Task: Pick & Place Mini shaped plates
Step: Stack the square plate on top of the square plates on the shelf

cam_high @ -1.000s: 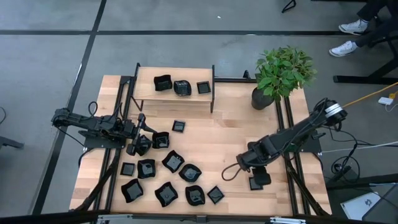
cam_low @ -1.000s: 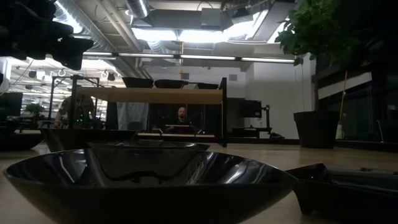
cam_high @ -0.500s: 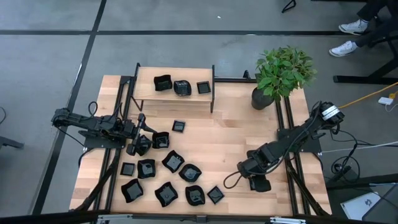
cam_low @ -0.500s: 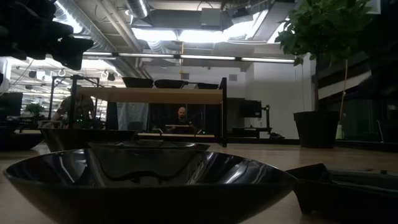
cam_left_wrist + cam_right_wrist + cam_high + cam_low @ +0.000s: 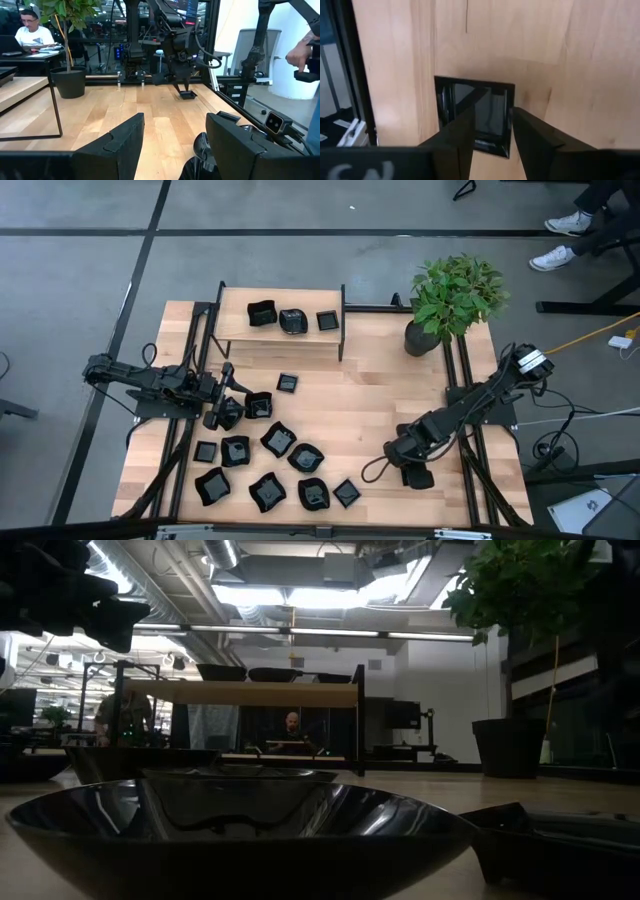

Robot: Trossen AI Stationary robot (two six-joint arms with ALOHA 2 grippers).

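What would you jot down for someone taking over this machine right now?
Right pincer: down over a square plate near the table's right edge, fingers astride its rim, no firm grip visible yet.
Left pincer: open, waiting at the left beside the plate cluster.
Done: three plates on the shelf.
Left: the square plate, one lone plate mid-table, and the cluster at front left.

Glossy black mini plates [image 5: 268, 460], scattered flat
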